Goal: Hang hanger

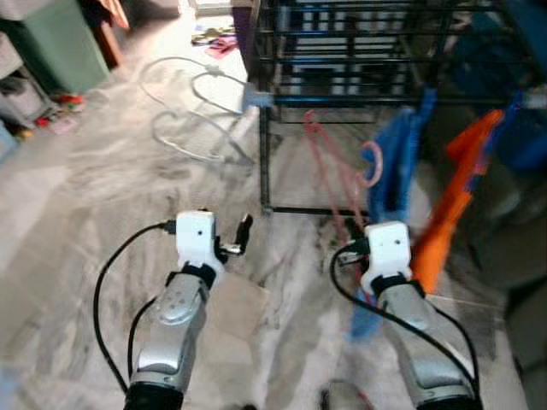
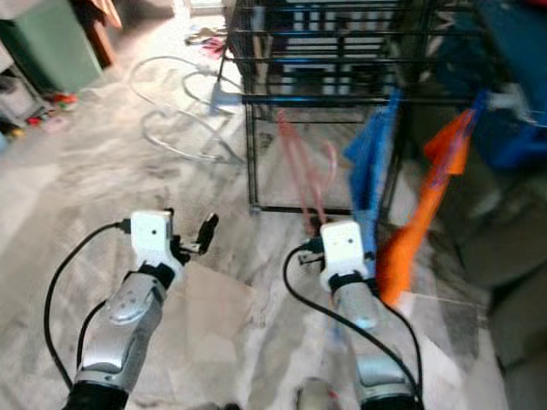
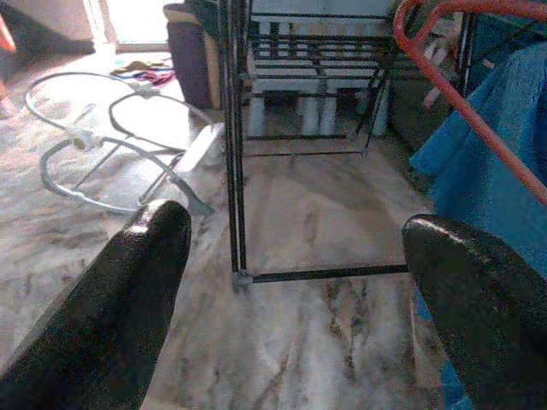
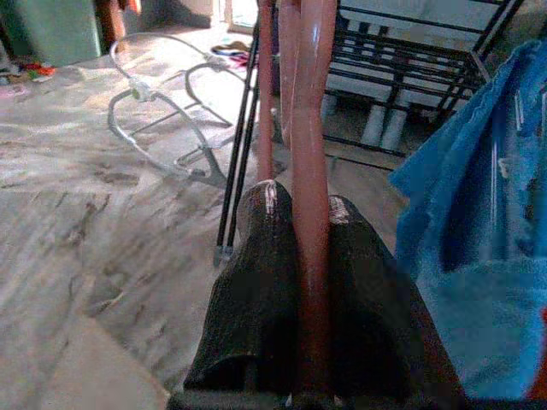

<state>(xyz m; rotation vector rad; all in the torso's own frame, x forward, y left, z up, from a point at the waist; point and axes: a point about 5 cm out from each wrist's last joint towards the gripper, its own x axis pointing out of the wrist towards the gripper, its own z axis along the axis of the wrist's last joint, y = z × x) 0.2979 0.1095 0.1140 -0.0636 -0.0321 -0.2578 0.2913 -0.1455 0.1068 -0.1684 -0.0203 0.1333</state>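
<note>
A red plastic hanger (image 1: pixel 332 166) stands upright in front of the black wire rack (image 1: pixel 342 51), its hook near a blue cloth. My right gripper (image 4: pixel 295 222) is shut on the hanger's bar (image 4: pixel 309 171), which runs up between the two black fingers; in the eye views this gripper (image 1: pixel 352 232) sits low before the rack's lower front bar. My left gripper (image 1: pixel 236 237) is held out to the left of the rack's corner post, open, with nothing between its fingers (image 3: pixel 145 290). The hanger's top (image 3: pixel 461 94) crosses the corner of the left wrist view.
A blue cloth (image 1: pixel 397 162) and an orange cloth (image 1: pixel 457 192) hang on the rack at the right. A grey tubular frame (image 1: pixel 192 111) lies on the marble floor to the left of the rack. A green cabinet (image 1: pixel 51 43) stands far left.
</note>
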